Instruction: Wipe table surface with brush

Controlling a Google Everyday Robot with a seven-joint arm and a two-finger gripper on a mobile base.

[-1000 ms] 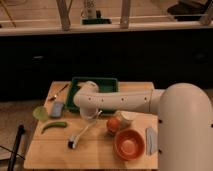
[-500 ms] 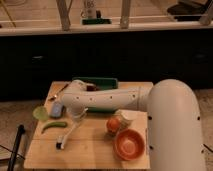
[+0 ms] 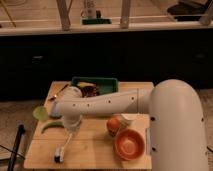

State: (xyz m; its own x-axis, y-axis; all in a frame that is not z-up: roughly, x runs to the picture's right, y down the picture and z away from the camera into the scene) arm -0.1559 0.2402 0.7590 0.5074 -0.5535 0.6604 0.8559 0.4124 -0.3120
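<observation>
The table surface (image 3: 95,152) is a light wooden plank top. My white arm reaches across it from the right, and the gripper (image 3: 72,124) hangs over the left part of the table. It is shut on the white handle of the brush (image 3: 66,142), which slants down and to the left. The dark bristle head (image 3: 59,156) rests on the wood near the front left corner. The green pepper-like vegetable (image 3: 50,126) lies just left of the gripper.
A green tray (image 3: 102,82) with food stands at the back. A spoon (image 3: 59,93) and a pale green cup (image 3: 40,113) are at the left. An orange bowl (image 3: 129,145), an orange fruit (image 3: 114,125) and a white cup (image 3: 128,119) are at the right.
The arm has swept left across the table, carrying the brush. The bristle head has moved slightly further to the front left, in front of the green vegetable.
</observation>
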